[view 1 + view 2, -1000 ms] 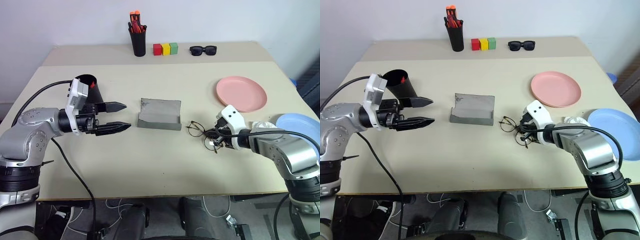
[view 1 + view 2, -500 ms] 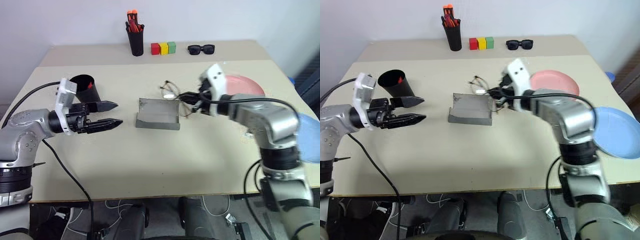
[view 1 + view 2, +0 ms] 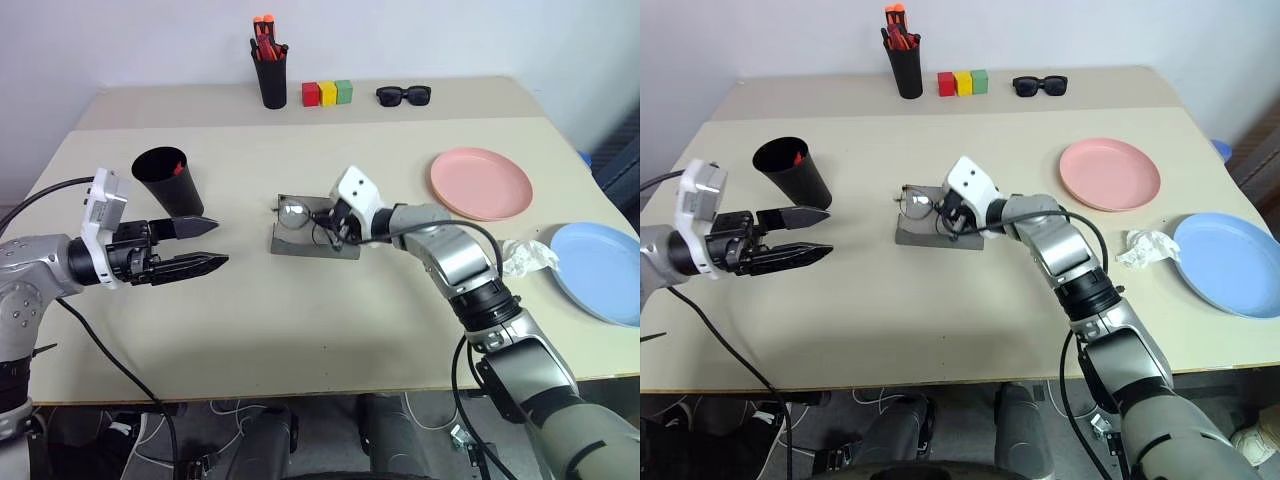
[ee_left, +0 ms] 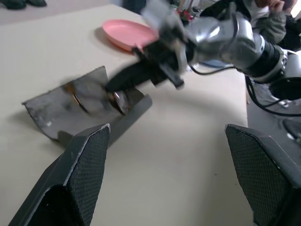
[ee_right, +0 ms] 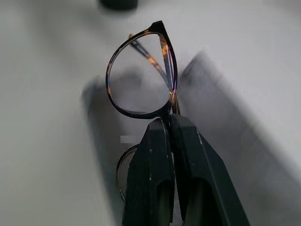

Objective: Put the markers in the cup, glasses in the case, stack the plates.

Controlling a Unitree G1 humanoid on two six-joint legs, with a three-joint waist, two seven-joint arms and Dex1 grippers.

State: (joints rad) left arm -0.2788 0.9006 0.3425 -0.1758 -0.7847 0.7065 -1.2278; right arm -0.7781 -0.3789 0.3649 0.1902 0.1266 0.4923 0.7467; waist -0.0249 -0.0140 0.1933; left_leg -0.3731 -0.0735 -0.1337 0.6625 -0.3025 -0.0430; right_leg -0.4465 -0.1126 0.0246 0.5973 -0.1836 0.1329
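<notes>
One pair of glasses [image 3: 303, 216] lengthwise over case [image 3: 318, 242], right tool [image 3: 333, 226] clamped on them.

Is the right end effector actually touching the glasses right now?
Touching. The right wrist view shows the right end effector with its two black fingers pressed together on the bridge of the glasses, one lens standing just past the fingertips, over the open grey case.
</notes>
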